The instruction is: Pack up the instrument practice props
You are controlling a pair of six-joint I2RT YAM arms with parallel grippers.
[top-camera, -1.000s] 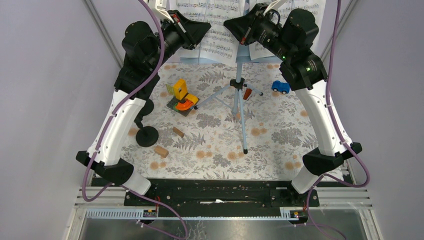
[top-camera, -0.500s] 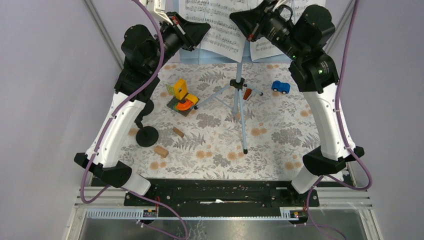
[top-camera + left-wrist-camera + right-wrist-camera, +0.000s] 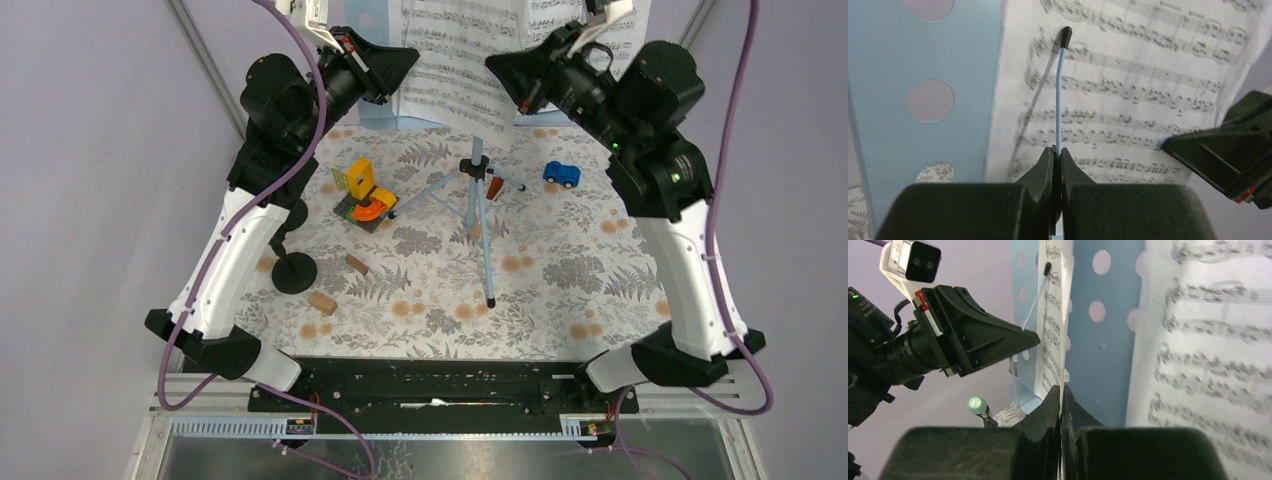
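My left gripper (image 3: 1057, 150) is shut on the thin pale blue wire page-holder (image 3: 1060, 90) of the perforated music rack (image 3: 968, 75). In front of it hangs a white sheet-music page (image 3: 1148, 75). My right gripper (image 3: 1061, 390) is shut on the right edge of one page (image 3: 1053, 325), seen edge-on, with a second page (image 3: 1208, 340) to its right. From above, both grippers (image 3: 408, 55) (image 3: 497, 68) are high at the back, and the held page (image 3: 460, 75) hangs tilted over the tripod legs (image 3: 478, 200). A mint-green microphone (image 3: 977, 404) shows low down. A black round-based holder (image 3: 294, 272) stands front left.
A blue toy car (image 3: 561, 174) sits at the back right of the floral mat. A yellow-and-orange toy (image 3: 362, 195) lies left of the tripod. Two brown wooden blocks (image 3: 322, 302) (image 3: 356, 264) lie near the black holder, and a small reddish piece (image 3: 494, 187) rests by the tripod hub.
My right arm has swung right and up, pulling the page it holds away from the rack and tilting it. The left gripper has closed fully on the wire holder and stayed put.
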